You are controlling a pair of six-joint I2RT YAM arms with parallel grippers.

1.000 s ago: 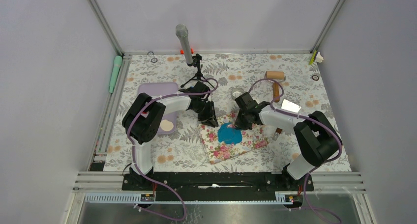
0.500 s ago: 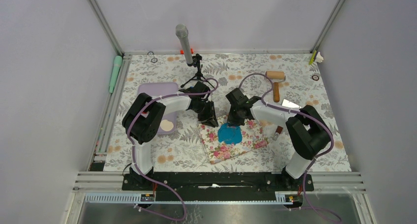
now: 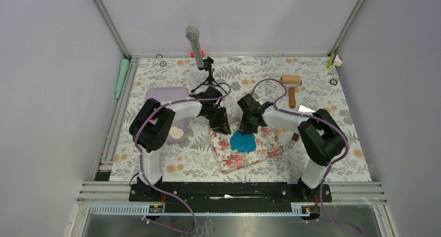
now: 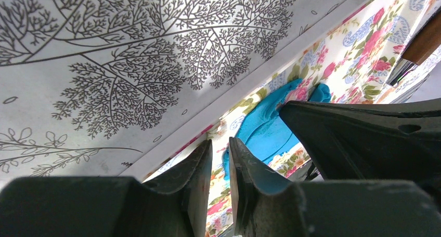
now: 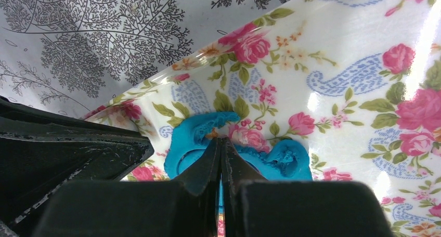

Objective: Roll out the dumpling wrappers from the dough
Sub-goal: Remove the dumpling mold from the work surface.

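The blue dough (image 3: pixel 242 142) lies as a flattened, ragged sheet on the floral pink mat (image 3: pixel 260 153). In the right wrist view the dough (image 5: pixel 190 143) has a torn far edge and a round outline pressed into it; I see no separate clean-edged wrapper. My right gripper (image 3: pixel 245 129) is shut, and its tips (image 5: pixel 221 140) sit on the dough's far edge. My left gripper (image 3: pixel 222 128) is nearly shut with a narrow empty gap. Its tips (image 4: pixel 220 142) sit at the mat's far left edge, just left of the dough (image 4: pixel 265 128). The wooden roller (image 3: pixel 291 83) lies at the back right.
A purple tray (image 3: pixel 161 97) at the left holds a beige disc (image 3: pixel 177 133). A microphone on a small tripod (image 3: pixel 208 73) stands behind the grippers. A shiny metal piece (image 3: pixel 307 111) and a brown-handled tool (image 3: pixel 294 138) lie right of the mat.
My right arm has moved slightly left along the dough's far edge. A metal ring seen behind it earlier is now hidden. The left arm has not moved.
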